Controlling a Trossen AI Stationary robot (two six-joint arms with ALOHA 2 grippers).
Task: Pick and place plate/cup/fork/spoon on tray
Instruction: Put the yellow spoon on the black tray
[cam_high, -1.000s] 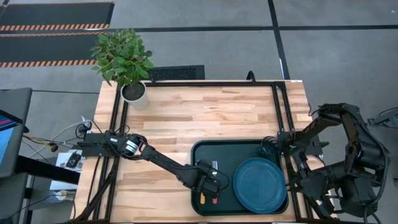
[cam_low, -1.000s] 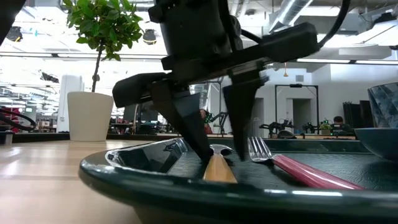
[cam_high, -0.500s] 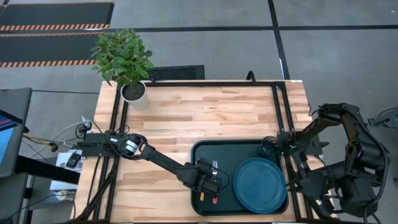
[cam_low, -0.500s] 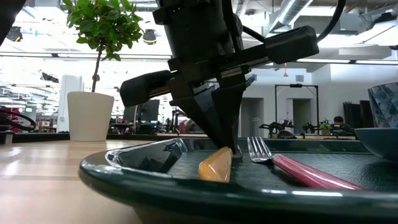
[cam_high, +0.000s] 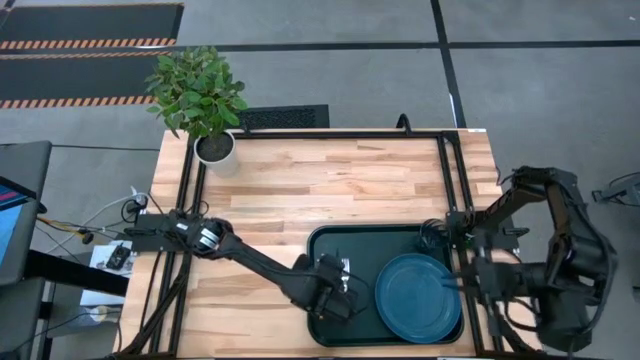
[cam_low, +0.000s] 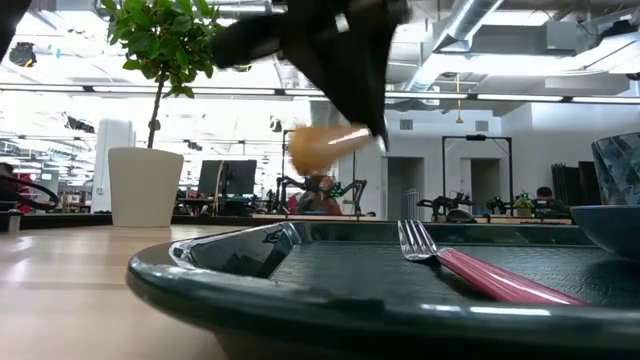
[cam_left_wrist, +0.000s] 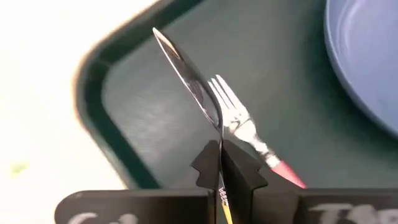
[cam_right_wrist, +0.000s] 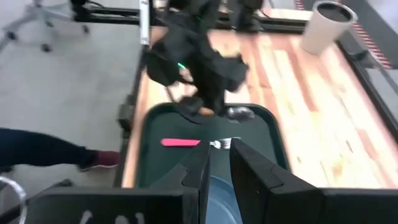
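My left gripper (cam_high: 335, 295) is above the left part of the dark green tray (cam_high: 322, 243), shut on the spoon (cam_left_wrist: 186, 68). The spoon's orange handle (cam_low: 325, 145) shows in the air in the low view. The fork (cam_left_wrist: 239, 121), with silver tines and a red handle, lies flat on the tray floor below the spoon. The teal-blue plate (cam_high: 418, 298) rests on the tray's right half. My right gripper (cam_right_wrist: 217, 168) waits at the tray's right edge, a narrow gap between its fingers and nothing in it. The cup is at the tray's far right corner. My left gripper pinches the spoon's thin neck (cam_left_wrist: 219, 132), just behind the metal bowl, between its two fingers. The fingers come from above, pointing down. The spoon is lifted clear of the tray, its bowl turned on edge and sticking out past the fingertips, its handle end (cam_low: 318, 148) toward the near side.
A white pot with a green plant (cam_high: 213, 148) stands at the table's far left corner. Bare wooden table (cam_high: 330, 185) lies beyond the tray. A person's leg (cam_right_wrist: 37, 152) shows on the floor beside the table in the right wrist view.
My left gripper has shut on the spoon, which lay on the tray floor beside the fork, and has gone up with it. The spoon is now lifted clear of the tray. The fork has stayed where it was.
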